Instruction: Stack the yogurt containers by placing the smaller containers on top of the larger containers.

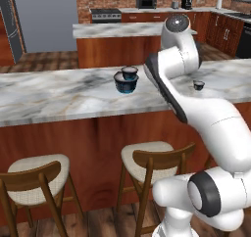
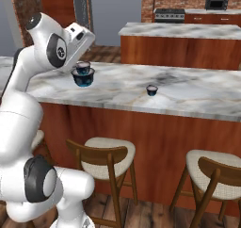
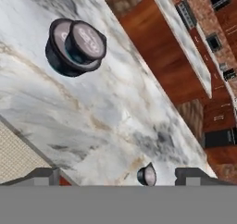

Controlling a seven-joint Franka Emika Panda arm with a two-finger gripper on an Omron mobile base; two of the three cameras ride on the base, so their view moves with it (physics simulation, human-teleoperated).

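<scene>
My claw is spread with nothing between its tips. The middle tub sits on the widest tub, upper left; the tiniest tub stands apart on the bench, bottom centre.

Both base views flank the marble counter; hand view looks down.

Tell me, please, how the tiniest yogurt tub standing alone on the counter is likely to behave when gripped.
The tiniest tub looks rigid, so it should hold shape. Being so small, it is probably light and may skid on the smooth marble counter. Its tapered sides could slip between the fingers.
</scene>
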